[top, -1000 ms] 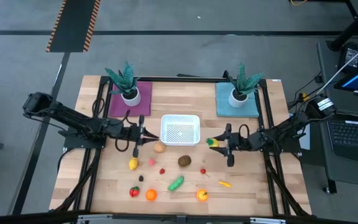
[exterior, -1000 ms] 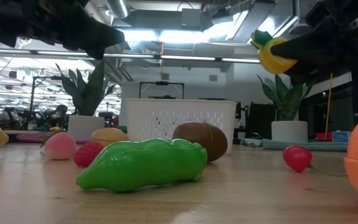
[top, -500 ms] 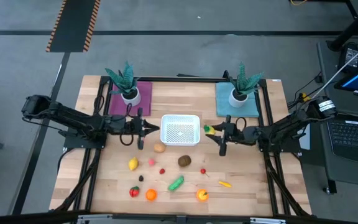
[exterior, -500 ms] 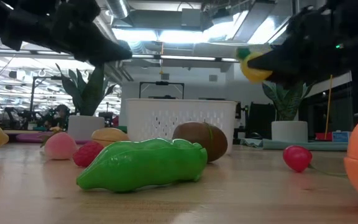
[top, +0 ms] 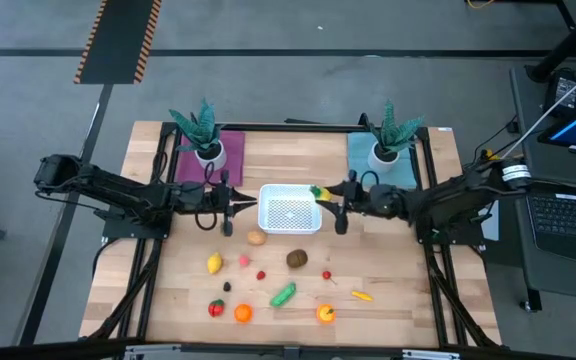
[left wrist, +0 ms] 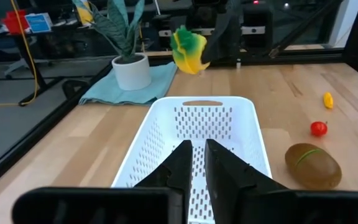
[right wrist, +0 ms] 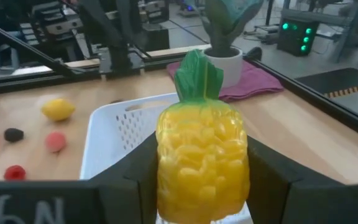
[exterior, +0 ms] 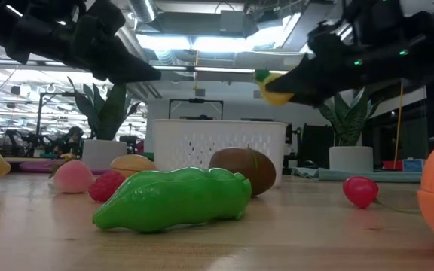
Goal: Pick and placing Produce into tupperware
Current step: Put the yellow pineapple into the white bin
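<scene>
- Over the tupperware's (top: 290, 210) right rim, you have the right gripper (top: 327, 197) clamped on a yellow toy pineapple (top: 317, 192) with a green crown; the right wrist view shows the pineapple (right wrist: 202, 160) wedged between both dark fingers (right wrist: 135, 177), with the white container below and ahead of it.
- From table height you can see what the overhead view cannot: the pineapple (exterior: 273, 87) hangs well above the tupperware's (exterior: 217, 144) top edge, not touching it.
- Your left gripper (top: 238, 207) sits just beside the container's left wall. Its wrist view shows the fingers (left wrist: 185, 165) nearly together with only a thin slit between them and nothing held, pointing across the perforated basket (left wrist: 194, 140) toward the pineapple (left wrist: 188, 50) on the far side.
- That same wrist view gives you the brown kiwi-like piece (left wrist: 312, 165) and a small red piece (left wrist: 318, 128) on the bare wood beside the container.
- On the table's near half, the rest of the produce lies loose: a tan piece (top: 257, 237) just below the tupperware, a lemon (top: 214, 263), a green piece (top: 284, 294), an orange one (top: 243, 312).
- Behind the container, two potted plants (top: 200, 130) stand on cloths near the far edge, well apart from both grippers.
- Between the produce and the front edge you have an open strip of wood.
</scene>
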`<state>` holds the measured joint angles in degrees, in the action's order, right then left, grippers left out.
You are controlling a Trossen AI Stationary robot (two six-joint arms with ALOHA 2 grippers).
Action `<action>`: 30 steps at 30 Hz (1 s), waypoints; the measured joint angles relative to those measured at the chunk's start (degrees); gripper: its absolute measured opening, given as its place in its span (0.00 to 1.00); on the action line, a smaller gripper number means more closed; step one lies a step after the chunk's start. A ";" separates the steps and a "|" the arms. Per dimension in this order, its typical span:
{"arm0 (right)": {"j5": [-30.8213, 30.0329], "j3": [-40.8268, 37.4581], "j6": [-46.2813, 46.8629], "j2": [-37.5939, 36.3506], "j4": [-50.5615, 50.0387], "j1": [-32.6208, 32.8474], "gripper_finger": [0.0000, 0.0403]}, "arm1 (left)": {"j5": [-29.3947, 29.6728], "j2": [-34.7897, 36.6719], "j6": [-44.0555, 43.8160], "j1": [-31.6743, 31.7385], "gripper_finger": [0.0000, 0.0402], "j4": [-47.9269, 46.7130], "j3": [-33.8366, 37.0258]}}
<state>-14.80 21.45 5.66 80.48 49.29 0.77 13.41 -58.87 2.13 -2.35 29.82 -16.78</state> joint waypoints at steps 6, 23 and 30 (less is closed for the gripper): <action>6.08 5.83 -2.09 6.90 1.58 -3.35 0.43 | 0.00 0.00 0.02 0.00 0.10 -0.68 0.00; 17.68 19.63 -1.15 9.69 -25.24 -7.23 0.43 | 0.00 0.00 -1.57 -0.02 0.00 -3.64 0.00; 17.67 32.26 -3.85 9.67 -51.77 -7.21 0.43 | 0.00 0.00 -1.64 -0.02 0.04 -5.17 0.00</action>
<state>2.87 53.71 1.81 90.15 -2.48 -6.44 13.41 -58.87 0.49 -2.37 24.65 -16.78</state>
